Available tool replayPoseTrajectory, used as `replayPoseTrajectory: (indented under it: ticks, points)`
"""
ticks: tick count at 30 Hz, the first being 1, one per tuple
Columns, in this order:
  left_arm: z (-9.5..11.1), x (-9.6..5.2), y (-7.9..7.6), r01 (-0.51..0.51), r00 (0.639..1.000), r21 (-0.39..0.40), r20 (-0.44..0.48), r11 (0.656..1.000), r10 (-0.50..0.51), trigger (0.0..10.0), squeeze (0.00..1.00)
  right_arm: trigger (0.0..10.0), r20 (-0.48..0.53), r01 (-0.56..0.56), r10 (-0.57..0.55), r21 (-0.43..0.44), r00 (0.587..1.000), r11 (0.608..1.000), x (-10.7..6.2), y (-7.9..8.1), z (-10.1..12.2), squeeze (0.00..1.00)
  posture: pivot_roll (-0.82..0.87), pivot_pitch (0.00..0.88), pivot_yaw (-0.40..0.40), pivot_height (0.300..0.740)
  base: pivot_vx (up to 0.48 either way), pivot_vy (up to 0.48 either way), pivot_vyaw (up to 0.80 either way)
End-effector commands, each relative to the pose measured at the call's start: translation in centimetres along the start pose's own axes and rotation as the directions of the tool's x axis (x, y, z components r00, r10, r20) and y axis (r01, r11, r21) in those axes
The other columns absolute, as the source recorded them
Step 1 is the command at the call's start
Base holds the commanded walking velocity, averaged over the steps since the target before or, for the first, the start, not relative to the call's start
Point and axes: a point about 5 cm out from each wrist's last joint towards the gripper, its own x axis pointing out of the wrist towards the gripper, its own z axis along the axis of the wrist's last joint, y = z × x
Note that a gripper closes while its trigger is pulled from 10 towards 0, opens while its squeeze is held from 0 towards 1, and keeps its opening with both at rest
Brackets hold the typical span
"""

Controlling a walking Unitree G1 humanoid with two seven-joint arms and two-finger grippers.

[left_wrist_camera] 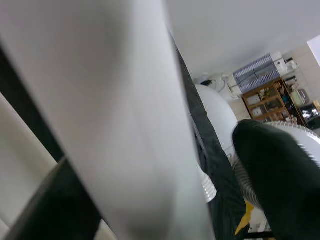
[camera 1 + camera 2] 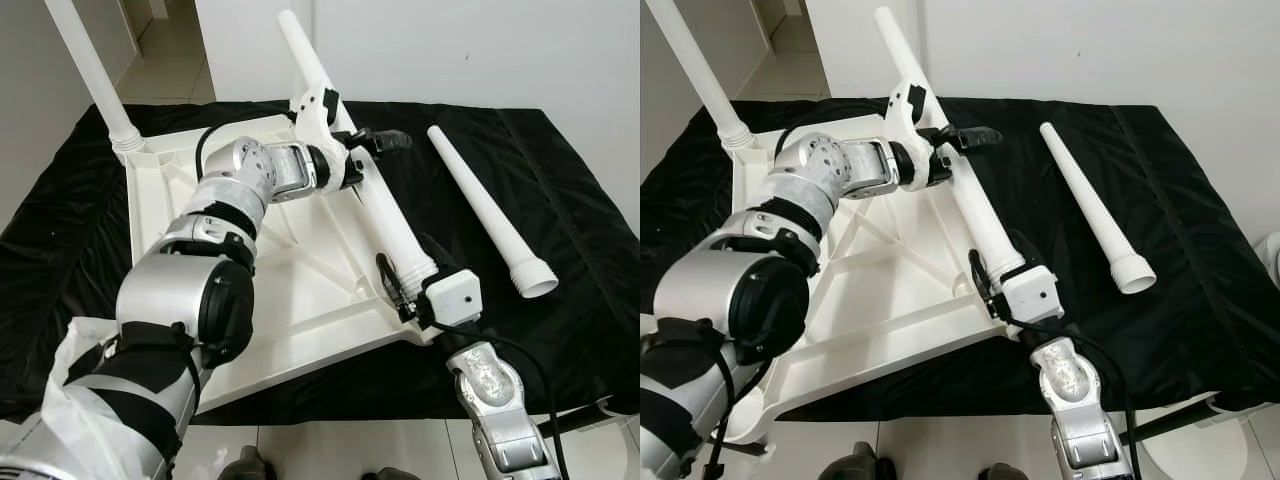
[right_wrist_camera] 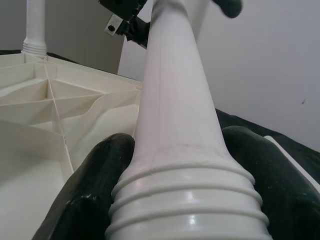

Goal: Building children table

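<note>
Holding one white table leg (image 2: 375, 200) with the right gripper: right gripper (image 3: 190, 165) has its two black fingers (image 3: 95, 185) pinching the ribbed threaded base of the leg, one finger on each side, right at the near corner of the upturned white tabletop (image 2: 290, 290). Left gripper (image 2: 375, 142) is open around the same leg higher up, near its middle; in the left wrist view the leg is in the gap with the right-hand black finger (image 1: 272, 170) clear of it. Leg is tilted, top end leaning away toward the white wall (image 2: 480, 50), base at the tabletop's corner socket; cannot tell if the threads are seated. Tabletop lies upside down on a black cloth (image 2: 560, 180), ribbed underside facing up. A second leg (image 2: 90, 70) already stands upright in the far left corner of the tabletop. A third, loose leg (image 2: 490, 210) lies flat on the cloth to the right of the tabletop, well apart from both grippers, wide ribbed end toward the robot. Left arm (image 2: 200, 280) reaches across the tabletop from the near left; right arm (image 2: 495, 400) comes up from the near edge, its white wrist housing just beside the leg base.
</note>
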Motion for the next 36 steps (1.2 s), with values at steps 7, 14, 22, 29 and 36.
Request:
replayPoseTrajectory:
  ticks: [7, 14, 22, 29, 36]
  points:
    - [1.5, -0.2, -0.3, -0.022, 0.998, -0.014, 0.051, 1.0, 0.023, 10.0, 0.0, 10.0, -0.002, -0.045, 0.045, -0.035, 0.999, 0.998, -0.5, 0.7, 0.1, 0.0, -0.07, 0.0, 0.061, 0.74, 0.0, 0.0, 0.0]
    - [2.0, -0.4, -0.1, -0.033, 0.996, -0.047, 0.084, 0.998, 0.037, 0.0, 0.0, 10.0, -0.004, -0.044, 0.044, -0.049, 0.999, 0.998, -0.7, 0.6, 0.0, 0.0, -0.07, 0.0, 0.061, 0.74, 0.0, 0.0, 0.0]
    - [2.0, -0.4, 0.1, -0.037, 0.995, -0.053, 0.089, 0.998, 0.041, 0.0, 0.0, 10.0, -0.006, -0.04, 0.04, -0.047, 0.999, 0.998, -0.7, 0.8, 0.0, 0.0, -0.07, 0.0, 0.059, 0.74, 0.0, 0.0, 0.0]
    - [2.4, -0.5, 0.0, -0.022, 0.994, -0.078, 0.109, 0.997, 0.031, 10.0, 0.0, 10.0, -0.016, -0.016, 0.017, 0.061, 1.0, 0.998, -0.7, 0.7, -0.1, 1.0, -0.07, 0.0, 0.055, 0.74, 0.0, 0.0, 0.0]
    - [3.7, -0.7, -1.2, 0.034, 0.986, 0.009, 0.163, 0.999, -0.035, 10.0, 0.0, 10.0, -0.022, 0.091, -0.088, 0.171, 0.996, 0.981, -0.3, -1.0, 0.5, 0.71, -0.07, 0.002, 0.052, 0.74, 0.0, 0.0, 0.0]
